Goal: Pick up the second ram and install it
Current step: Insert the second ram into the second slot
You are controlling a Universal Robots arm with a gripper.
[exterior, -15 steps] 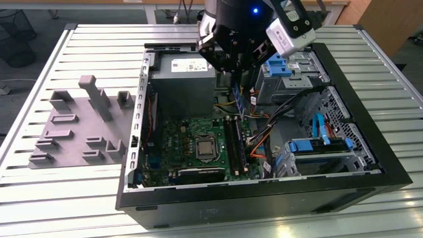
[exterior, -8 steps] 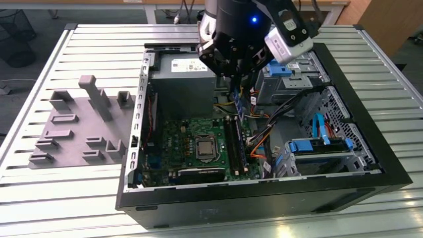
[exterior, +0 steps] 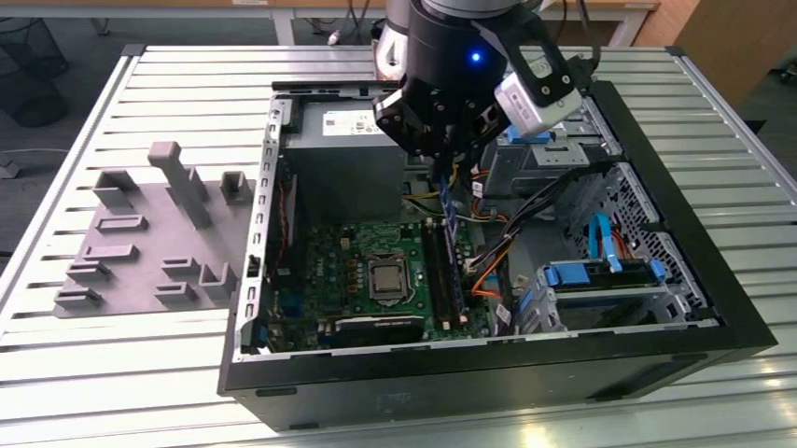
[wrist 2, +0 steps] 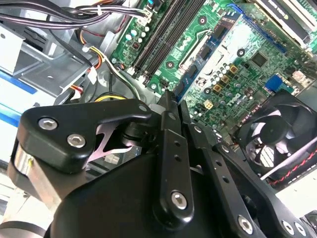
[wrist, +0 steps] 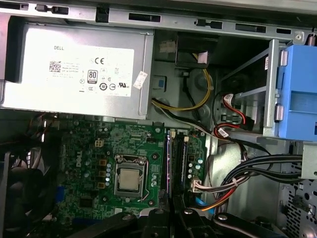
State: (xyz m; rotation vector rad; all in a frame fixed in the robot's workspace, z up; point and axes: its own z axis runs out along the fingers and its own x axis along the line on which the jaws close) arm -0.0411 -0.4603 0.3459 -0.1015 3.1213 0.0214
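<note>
Exterior view showed the end effector (exterior: pixel 451 157) clenched on the second ram (exterior: pixel 451 238), upright above the motherboard (exterior: pixel 361 257) slots.

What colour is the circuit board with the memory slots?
Green, clearest in the first wrist view: the motherboard.

The exterior view is looking down from high up and a little way off, taking in the whole open computer case (exterior: pixel 498 373) lying on the slatted bench (exterior: pixel 187 65). The first wrist view is looking straight down into the case from close by, over the green motherboard (wrist: pixel 99 148). The second wrist view is sitting right behind the black pincer (wrist 2: pixel 171 99), looking past it, tilted. Both wrist views are sharing the motherboard (wrist 2: pixel 223 59).
</note>
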